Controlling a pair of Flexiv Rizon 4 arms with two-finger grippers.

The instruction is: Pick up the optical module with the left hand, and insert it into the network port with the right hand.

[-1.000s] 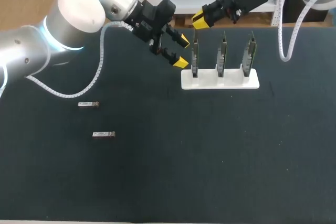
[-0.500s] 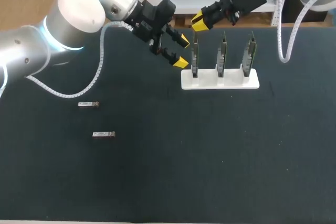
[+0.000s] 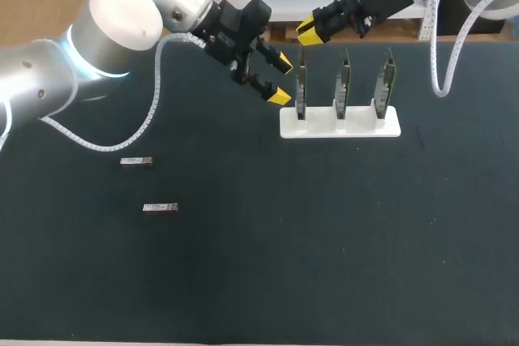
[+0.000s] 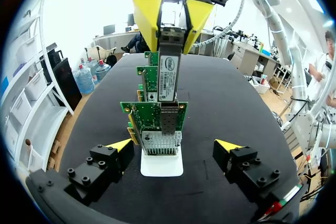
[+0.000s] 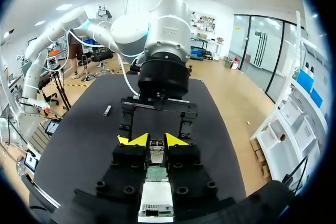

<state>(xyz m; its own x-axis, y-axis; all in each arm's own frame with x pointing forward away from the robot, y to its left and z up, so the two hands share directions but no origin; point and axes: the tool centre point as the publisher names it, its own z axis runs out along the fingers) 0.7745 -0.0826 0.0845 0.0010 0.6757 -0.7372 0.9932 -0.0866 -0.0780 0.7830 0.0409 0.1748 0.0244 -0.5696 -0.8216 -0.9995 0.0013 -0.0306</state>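
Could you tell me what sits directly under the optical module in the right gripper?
A network card with its port, upright in a white stand. Whether the tip of the optical module has entered the port is hidden.

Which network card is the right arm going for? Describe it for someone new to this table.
Find the white stand at the table's far side, holding three upright green cards in a row. It is the end card nearest the left gripper; alone among them, it has the right gripper holding an optical module directly over it.
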